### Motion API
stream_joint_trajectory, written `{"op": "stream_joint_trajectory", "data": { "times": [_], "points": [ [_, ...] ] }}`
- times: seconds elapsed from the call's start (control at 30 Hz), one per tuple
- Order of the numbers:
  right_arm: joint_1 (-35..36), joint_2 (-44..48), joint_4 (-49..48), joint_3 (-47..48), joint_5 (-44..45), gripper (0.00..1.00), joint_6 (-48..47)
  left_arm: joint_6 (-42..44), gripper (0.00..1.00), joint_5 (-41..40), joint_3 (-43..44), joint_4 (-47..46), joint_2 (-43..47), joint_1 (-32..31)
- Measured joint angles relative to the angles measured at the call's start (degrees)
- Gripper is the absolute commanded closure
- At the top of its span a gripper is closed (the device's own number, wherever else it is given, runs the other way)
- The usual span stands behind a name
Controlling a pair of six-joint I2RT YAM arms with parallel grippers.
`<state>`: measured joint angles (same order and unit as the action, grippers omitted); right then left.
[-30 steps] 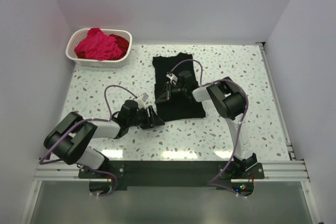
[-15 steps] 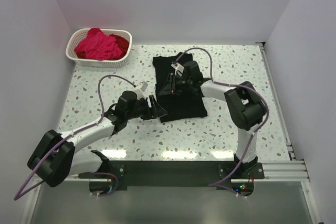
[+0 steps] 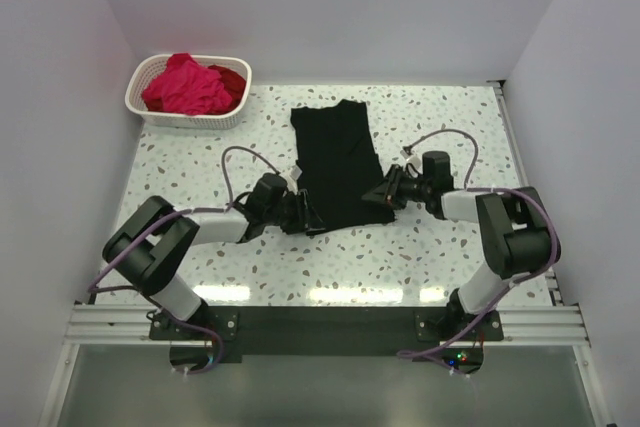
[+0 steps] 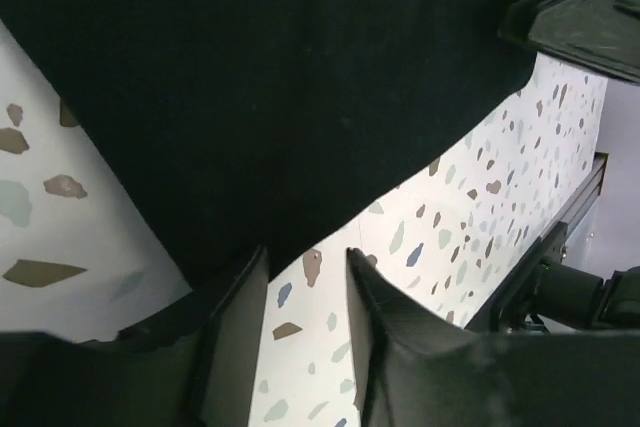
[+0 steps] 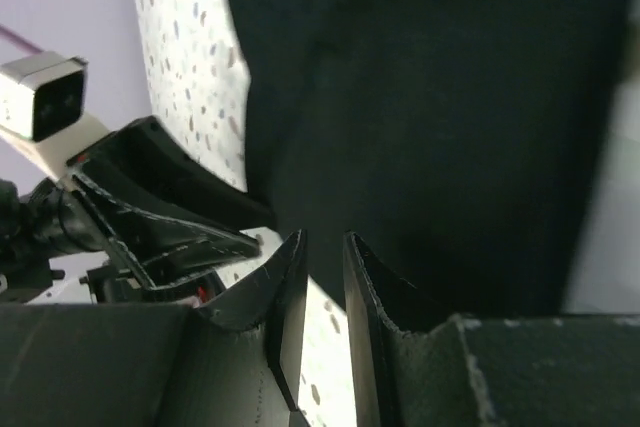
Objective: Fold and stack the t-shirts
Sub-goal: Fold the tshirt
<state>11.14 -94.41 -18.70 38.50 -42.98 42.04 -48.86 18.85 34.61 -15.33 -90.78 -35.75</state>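
Observation:
A black t-shirt (image 3: 338,157) lies flat as a long folded strip in the middle of the table. My left gripper (image 3: 305,215) is low at its near left corner. In the left wrist view that gripper (image 4: 306,252) is open, with only speckled table between its fingers and the black cloth (image 4: 270,77) just past the tips. My right gripper (image 3: 385,194) is at the shirt's near right edge. In the right wrist view it (image 5: 324,238) is narrowly open and holds nothing, the black cloth (image 5: 450,107) ahead of it. A pink t-shirt (image 3: 185,85) and a red t-shirt (image 3: 232,80) are piled in the basket.
The white lattice basket (image 3: 185,119) stands at the far left corner by the wall. White walls enclose the table on the left, back and right. A rail (image 3: 525,187) runs along the right side. The two grippers face each other across the shirt's near end.
My right arm has swung from over the shirt's middle down to its near right edge and its jaws have parted. My left gripper has stayed at the near left corner.

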Motion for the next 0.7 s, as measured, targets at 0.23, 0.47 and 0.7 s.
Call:
{"op": "stream_joint_trajectory", "data": {
  "times": [0.23, 0.47, 0.7],
  "points": [
    [-8.98, -6.47, -10.29, -9.25, -3.26, 0.76, 4.76, -0.20, 0.68, 0.04, -2.38, -1.81, -0.33, 1.29],
    [-7.56, -1.51, -13.00, -11.72, -2.51, 0.72, 7.67, 1.44, 0.59, -1.36, -5.86, 1.81, 5.81, 4.26],
    [9.53, 4.92, -20.11, -9.01, -0.81, 0.69, 11.87, 3.21, 0.57, -2.27, -5.79, 4.20, 7.23, 4.28]
  ]
}}
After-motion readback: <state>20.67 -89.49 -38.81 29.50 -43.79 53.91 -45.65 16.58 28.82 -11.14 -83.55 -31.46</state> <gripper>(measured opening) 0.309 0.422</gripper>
